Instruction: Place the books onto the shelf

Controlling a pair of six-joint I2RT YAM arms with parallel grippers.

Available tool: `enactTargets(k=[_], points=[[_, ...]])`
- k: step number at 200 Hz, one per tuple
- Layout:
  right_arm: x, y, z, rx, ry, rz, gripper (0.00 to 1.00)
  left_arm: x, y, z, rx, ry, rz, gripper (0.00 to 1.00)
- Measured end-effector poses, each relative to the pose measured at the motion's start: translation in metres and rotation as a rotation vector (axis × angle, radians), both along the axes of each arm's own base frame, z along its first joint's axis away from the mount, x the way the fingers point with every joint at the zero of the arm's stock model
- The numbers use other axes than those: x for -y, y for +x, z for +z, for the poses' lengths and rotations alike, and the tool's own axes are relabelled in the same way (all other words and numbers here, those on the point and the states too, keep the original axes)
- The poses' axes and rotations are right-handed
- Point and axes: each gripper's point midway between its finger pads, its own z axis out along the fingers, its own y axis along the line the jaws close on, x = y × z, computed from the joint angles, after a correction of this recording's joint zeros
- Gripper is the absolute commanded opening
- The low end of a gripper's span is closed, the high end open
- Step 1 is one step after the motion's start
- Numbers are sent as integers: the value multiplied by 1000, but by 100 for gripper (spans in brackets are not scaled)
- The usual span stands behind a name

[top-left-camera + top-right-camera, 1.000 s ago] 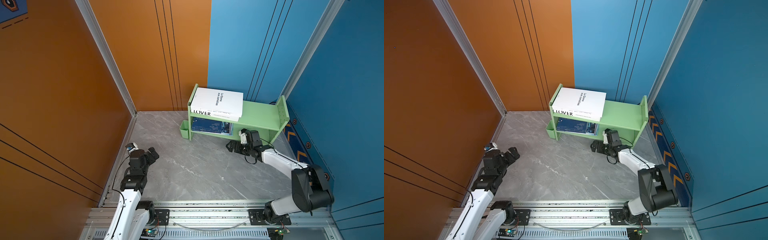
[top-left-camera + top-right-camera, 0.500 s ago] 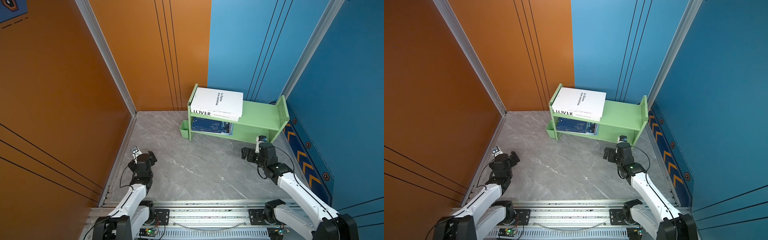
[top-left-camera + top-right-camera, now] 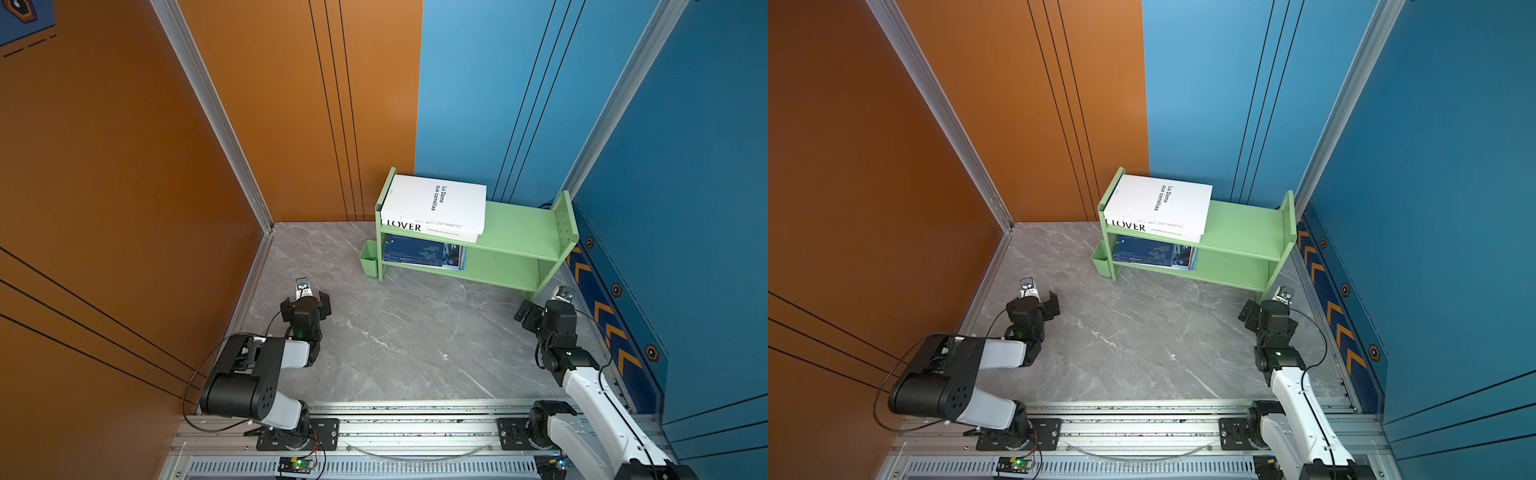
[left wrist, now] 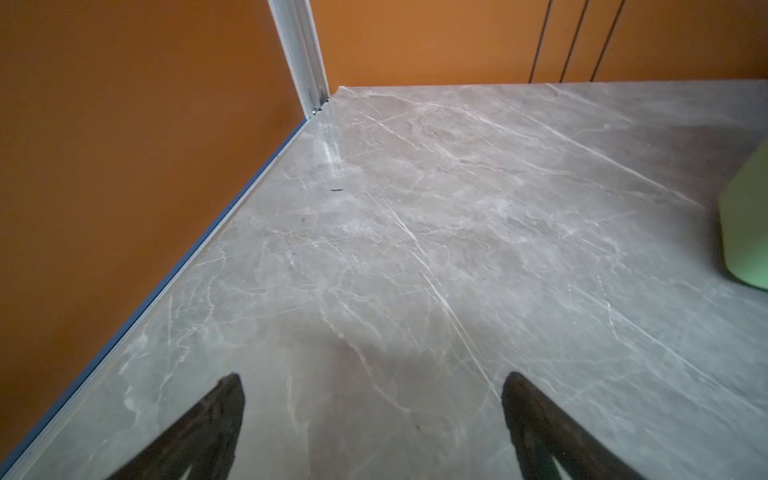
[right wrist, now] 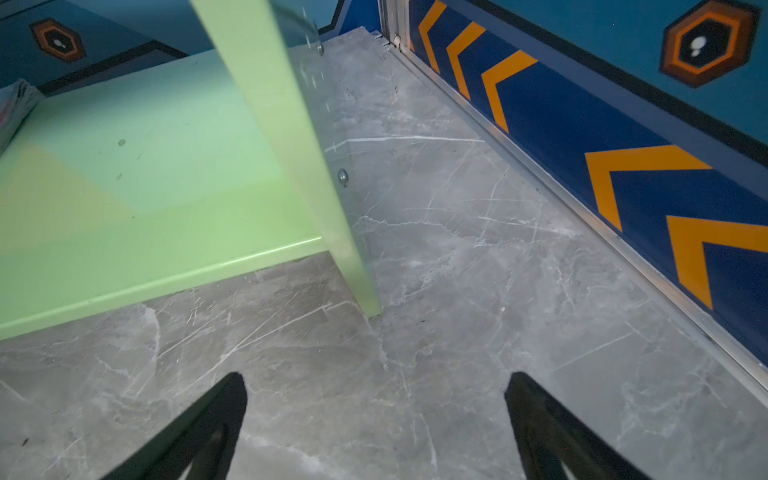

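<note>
**A:** What is largest here?

**B:** The grey marbled tabletop point(image 3: 415, 332). After that comes the light-green wooden two-tier shelf point(image 3: 519, 224), which stands at its far side.

**A:** Where are the books?

**B:** Two thick white books point(image 3: 436, 203) lie stacked flat on the shelf's top tier at its cup end (the lower spine reads LOVER). A dark blue picture magazine point(image 3: 424, 253) lies flat on the lower tier, directly beneath them.

**A:** And the arms?

**B:** The left gripper point(image 3: 305, 303) is well in front of the shelf, out beyond its cup end, with its fingers spread wide and holding nothing. The right gripper point(image 3: 540, 309) is just in front of the shelf's other end panel, also spread and empty.

**A:** What is smallest?

**B:** The little green cup point(image 3: 369, 259), fixed to the outside of the shelf's end panel.
</note>
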Motion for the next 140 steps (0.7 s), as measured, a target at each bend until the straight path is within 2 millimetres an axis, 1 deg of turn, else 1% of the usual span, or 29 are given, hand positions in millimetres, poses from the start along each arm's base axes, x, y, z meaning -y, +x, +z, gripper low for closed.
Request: enactTargets(k=[17, 34, 57, 87, 100, 113, 140], points=[[1, 3, -8, 20, -28, 11, 100, 4, 6, 2, 30, 9, -22, 98], [1, 8, -17, 24, -59, 29, 100, 5, 7, 0, 26, 14, -29, 98], [0, 24, -23, 28, -99, 60, 100, 6, 9, 4, 41, 17, -36, 98], [-13, 51, -39, 18, -131, 133, 100, 7, 12, 7, 50, 17, -39, 98], [-21, 61, -43, 22, -155, 171, 100, 7, 12, 7, 50, 17, -39, 98], [-30, 70, -42, 35, -178, 208, 100, 7, 12, 7, 50, 17, -39, 98], [-30, 81, -44, 63, -213, 213, 100, 7, 12, 7, 50, 17, -39, 98]])
